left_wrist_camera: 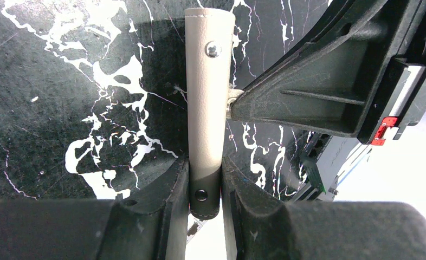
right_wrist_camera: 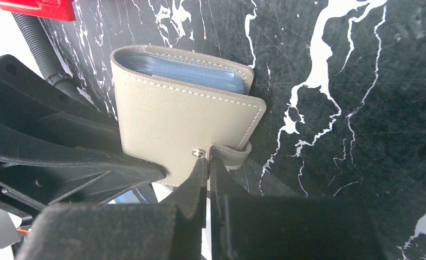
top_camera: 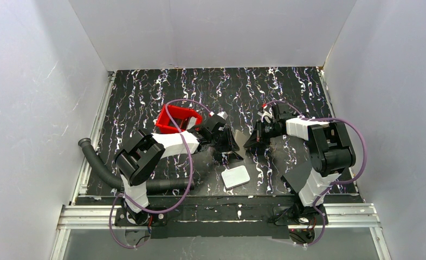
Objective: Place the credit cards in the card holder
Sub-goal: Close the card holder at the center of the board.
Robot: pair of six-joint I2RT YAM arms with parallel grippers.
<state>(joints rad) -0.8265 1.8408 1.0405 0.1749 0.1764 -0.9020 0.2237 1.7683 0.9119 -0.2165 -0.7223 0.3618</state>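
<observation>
Left claw (left_wrist_camera: 205, 169) is clamped on the card holder (left_wrist_camera: 208, 108). The left wrist view shows the holder edge-on, its near end pinched between both fingers. The jaws are closed only as far as the holder's thickness allows.

Right claw (right_wrist_camera: 208, 162) is fully closed on the holder's snap strap (right_wrist_camera: 230, 154), tips pinching the small tab right by the rivet. From the left wrist, one right finger's tip touches the holder's side about midway along.

So the holder hangs between the two claws, mid-bench (top_camera: 286, 92), just right of the red tray (top_camera: 178, 120). It looks lifted clear of the surface, though neither wrist view really settles contact.

Hard to read:
- Top view: the holder is just a small beige patch between the two dark claw bodies.
- Pale blue credit cards (right_wrist_camera: 186, 67) show in the holder's open top edge. Only the stacked edges are visible, so there's no count (they could partly be plastic sleeves, the layers blur together).
- The left claw covers the holder's lower left corner in the right wrist view.
- The red tray is cropped to a corner at the top left of that view. From above, the left arm crosses its near side and the contents aren't readable.

Elsewhere, a white slab (top_camera: 236, 176) lies flat near the front edge between the arm bases, apart from both claws. A corrugated hose (top_camera: 99, 165) runs along the left side, its far end passing under the left arm.
</observation>
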